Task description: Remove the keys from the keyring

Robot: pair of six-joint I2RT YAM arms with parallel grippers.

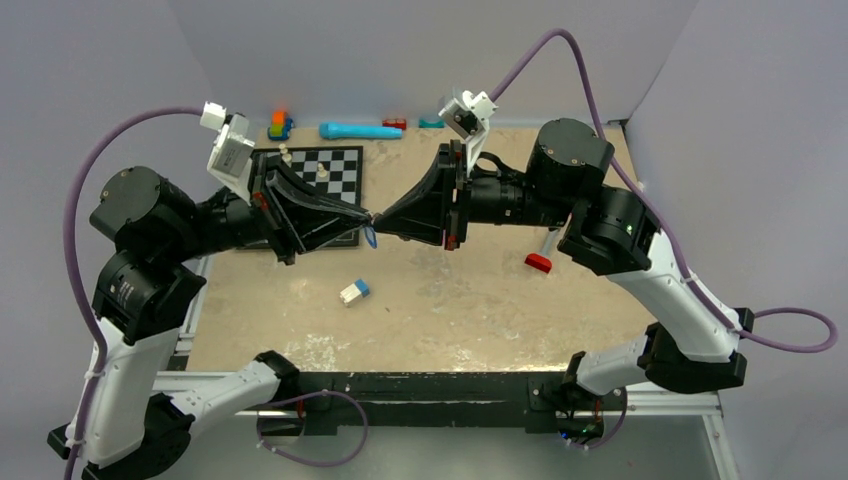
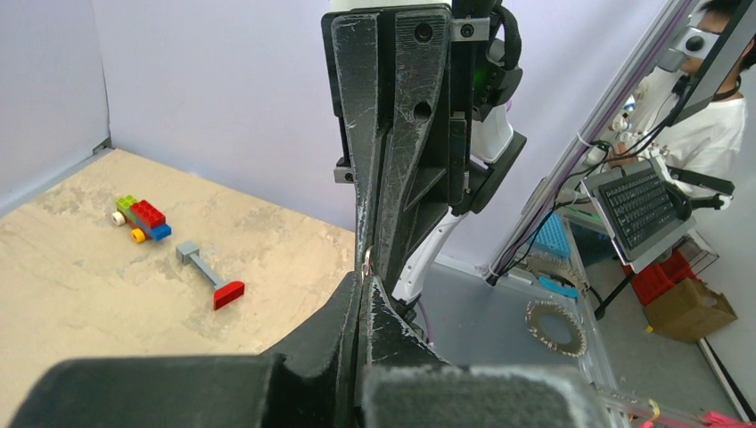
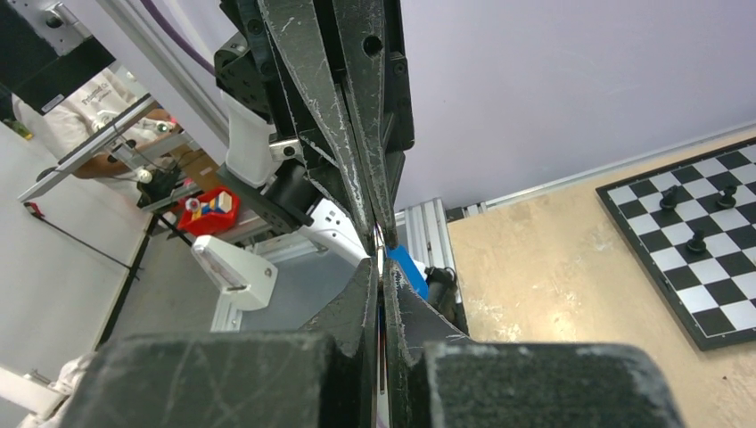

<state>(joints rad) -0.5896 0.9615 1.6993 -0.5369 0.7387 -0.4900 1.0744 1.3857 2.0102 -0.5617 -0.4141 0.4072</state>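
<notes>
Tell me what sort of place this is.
Most likely a robotics lab test cell: plain partition walls box in the tabletop, a person is by a keyboard just outside, and the props are toys such as a chessboard and brick car.

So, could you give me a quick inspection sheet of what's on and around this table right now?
Surface: tan table, scuffed with pale patches.
Job's things: keys held in the air between the gripper tips; blue head shows, ring too small to see.
Clutter: chessboard, white-and-blue block, red-tipped tool, toy brick car, cyan stick.
Grippers: left gripper and right gripper shut, tip to tip on the keys.
Cables: purple cables loop from both wrists.
Surroundings: grey walls; person at a keyboard beyond the frame.
</notes>
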